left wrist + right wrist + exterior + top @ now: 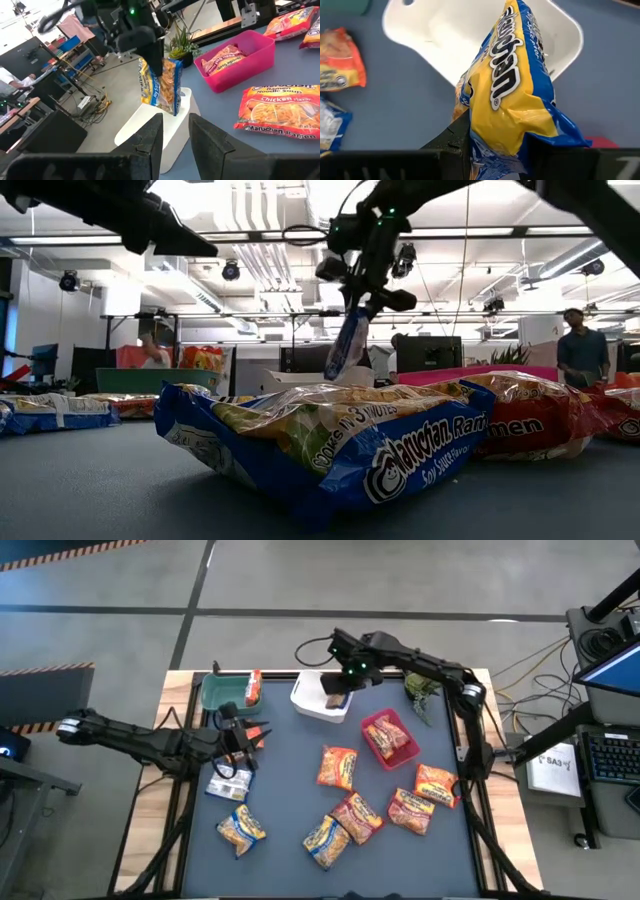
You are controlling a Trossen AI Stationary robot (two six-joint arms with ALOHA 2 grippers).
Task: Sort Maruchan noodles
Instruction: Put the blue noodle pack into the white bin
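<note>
Blue packet [515,95] – right end effector [492,145] – above white bin [440,30].

A blue packet [330,445] at the low view's six o'clock is showing "Maruchan Ramen"; an orange packet [280,110] at the left wrist view's three o'clock is reading "Chicken flavor", "Maruchan Ramen".

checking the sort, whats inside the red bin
One orange-red noodle packet lies in the red bin. Anything beneath that packet is covered, so I cannot tell whether more are under it.
</note>
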